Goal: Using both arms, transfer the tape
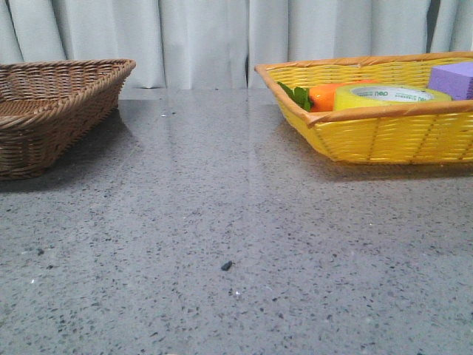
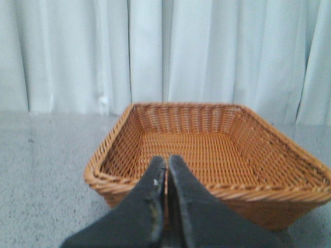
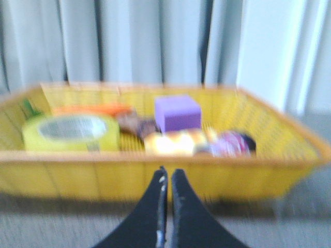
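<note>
The yellow-green tape [image 1: 390, 97] lies flat in the yellow basket [image 1: 384, 137] at the right; it also shows in the right wrist view [image 3: 71, 133] at the basket's near side. My right gripper [image 3: 167, 173] is shut and empty, in front of the yellow basket's [image 3: 155, 175] near wall, apart from the tape. My left gripper [image 2: 167, 160] is shut and empty, just before the near rim of the brown wicker basket [image 2: 207, 147]. Neither arm shows in the front view.
The brown basket [image 1: 52, 111] stands at the table's left and holds nothing that shows. The yellow basket also holds a purple block [image 1: 452, 80], an orange carrot with green leaves [image 1: 325, 96] and other small items [image 3: 196, 142]. A dark speck [image 1: 226, 265] lies on the grey table.
</note>
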You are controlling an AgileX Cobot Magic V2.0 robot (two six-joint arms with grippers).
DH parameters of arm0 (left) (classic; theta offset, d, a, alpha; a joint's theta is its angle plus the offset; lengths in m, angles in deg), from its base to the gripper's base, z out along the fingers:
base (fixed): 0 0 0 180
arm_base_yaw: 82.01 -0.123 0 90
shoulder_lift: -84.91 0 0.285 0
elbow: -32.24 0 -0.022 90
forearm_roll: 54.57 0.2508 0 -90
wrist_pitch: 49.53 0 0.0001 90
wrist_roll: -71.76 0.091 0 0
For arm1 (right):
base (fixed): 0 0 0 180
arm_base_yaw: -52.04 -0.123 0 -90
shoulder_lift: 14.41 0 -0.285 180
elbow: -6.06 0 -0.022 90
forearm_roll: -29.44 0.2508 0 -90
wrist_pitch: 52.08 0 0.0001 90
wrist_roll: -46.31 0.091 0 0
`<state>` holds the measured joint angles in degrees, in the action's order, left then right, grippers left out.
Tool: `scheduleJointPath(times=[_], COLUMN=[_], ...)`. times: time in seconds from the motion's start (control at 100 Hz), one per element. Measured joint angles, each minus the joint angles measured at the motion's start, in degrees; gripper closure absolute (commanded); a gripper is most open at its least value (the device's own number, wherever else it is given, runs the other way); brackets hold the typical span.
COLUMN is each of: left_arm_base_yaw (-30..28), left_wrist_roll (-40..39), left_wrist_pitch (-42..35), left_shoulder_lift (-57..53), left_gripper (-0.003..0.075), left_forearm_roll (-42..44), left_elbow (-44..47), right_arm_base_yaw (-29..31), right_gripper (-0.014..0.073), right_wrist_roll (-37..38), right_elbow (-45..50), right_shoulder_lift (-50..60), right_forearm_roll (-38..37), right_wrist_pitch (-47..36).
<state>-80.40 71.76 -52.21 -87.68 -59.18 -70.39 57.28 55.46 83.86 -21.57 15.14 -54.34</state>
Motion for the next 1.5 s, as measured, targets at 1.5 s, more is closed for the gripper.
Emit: scheduleJointPath(times=[1.5], left_arm_base_yaw=[0.0], left_wrist_roll=[0.0], left_wrist_pitch=[5.1], left_shoulder_lift=[31.2], left_gripper=[0.0741], left_forearm_roll=[4.1], left_elbow=[-27.2], right_arm_base_yaw=[-7.2], right_gripper=[0.049], right_wrist_roll=[0.0], right_elbow=[-43.8], right_shoulder_lift=[-48.4], right_forearm_roll=[5.5], right_wrist_pitch=[26.1])
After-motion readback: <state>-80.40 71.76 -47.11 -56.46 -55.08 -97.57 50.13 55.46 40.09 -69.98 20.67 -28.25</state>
